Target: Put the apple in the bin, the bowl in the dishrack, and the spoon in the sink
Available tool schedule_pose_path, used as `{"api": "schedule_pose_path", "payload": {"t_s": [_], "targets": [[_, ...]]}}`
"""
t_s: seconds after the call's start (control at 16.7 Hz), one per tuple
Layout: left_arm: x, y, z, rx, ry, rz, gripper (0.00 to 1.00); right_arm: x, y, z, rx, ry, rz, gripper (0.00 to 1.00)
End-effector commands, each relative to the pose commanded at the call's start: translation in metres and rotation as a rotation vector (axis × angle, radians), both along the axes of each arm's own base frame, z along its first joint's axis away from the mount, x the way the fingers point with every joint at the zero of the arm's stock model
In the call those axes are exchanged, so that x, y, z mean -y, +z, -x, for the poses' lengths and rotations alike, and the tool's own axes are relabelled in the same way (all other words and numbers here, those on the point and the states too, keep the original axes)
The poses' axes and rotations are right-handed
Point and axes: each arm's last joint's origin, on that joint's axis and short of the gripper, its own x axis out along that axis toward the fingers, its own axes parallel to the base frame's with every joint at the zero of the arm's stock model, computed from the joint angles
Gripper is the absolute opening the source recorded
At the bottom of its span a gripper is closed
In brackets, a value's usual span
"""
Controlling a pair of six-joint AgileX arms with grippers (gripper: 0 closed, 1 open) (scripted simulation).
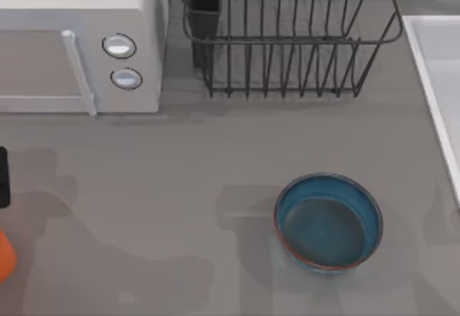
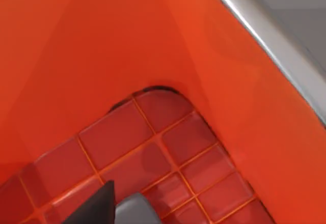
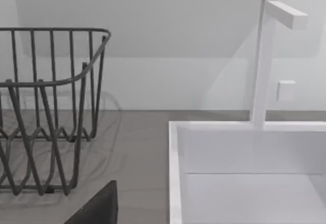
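Blue glazed bowl (image 1: 328, 221) w/ reddish rim sits alone on grey counter (image 1: 180, 187), well apart from black wire dishrack (image 1: 287, 36) btwn white microwave (image 1: 79, 39) & white sink (image 1: 431, 72). Left gripper over orange bin (image 2: 102, 46); grip state can't tell.

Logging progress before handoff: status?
Left end effector over bin's inside. Right end effector near sink and dishrack. Bowl upright on table, not yet racked. Nothing between bowl and dishrack.

microwave (image 1: 79, 43): white, two round knobs, back left of the counter
counter (image 1: 180, 187): grey and flat
tap (image 3: 265, 61): tall, white, behind the basin
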Motion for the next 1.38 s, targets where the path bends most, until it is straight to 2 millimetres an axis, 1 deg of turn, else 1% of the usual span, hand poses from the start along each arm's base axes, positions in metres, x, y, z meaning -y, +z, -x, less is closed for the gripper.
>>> {"api": "schedule_pose_path", "payload": {"t_s": [0.24, 0.36, 0.48, 0.66, 0.84, 1.2, 1.38], "targets": [[0.005, -0.015, 0.04, 0.325, -0.058, 0.024, 1.0, 0.0, 0.0, 0.0, 0.0, 0.0, 0.0, 1.0], [0.007, -0.025, 0.057, 0.503, -0.09, 0.03, 1.0, 0.0, 0.0, 0.0, 0.0, 0.0, 0.0, 1.0], [0.009, -0.038, 0.067, 0.649, -0.119, 0.032, 1.0, 0.0, 0.0, 0.0, 0.0, 0.0, 0.0, 1.0], [0.011, -0.054, 0.074, 0.818, -0.16, 0.036, 1.0, 0.0, 0.0, 0.0, 0.0, 0.0, 0.0, 1.0], [0.012, -0.06, 0.076, 0.899, -0.189, 0.043, 1.0, 0.0, 0.0, 0.0, 0.0, 0.0, 0.0, 1.0], [0.012, -0.06, 0.076, 0.904, -0.191, 0.044, 1.0, 0.0, 0.0, 0.0, 0.0, 0.0, 0.0, 1.0], [0.012, -0.06, 0.076, 0.904, -0.191, 0.044, 1.0, -0.003, 0.011, 0.0, -0.058, 0.022, -0.023, 1.0]]}}
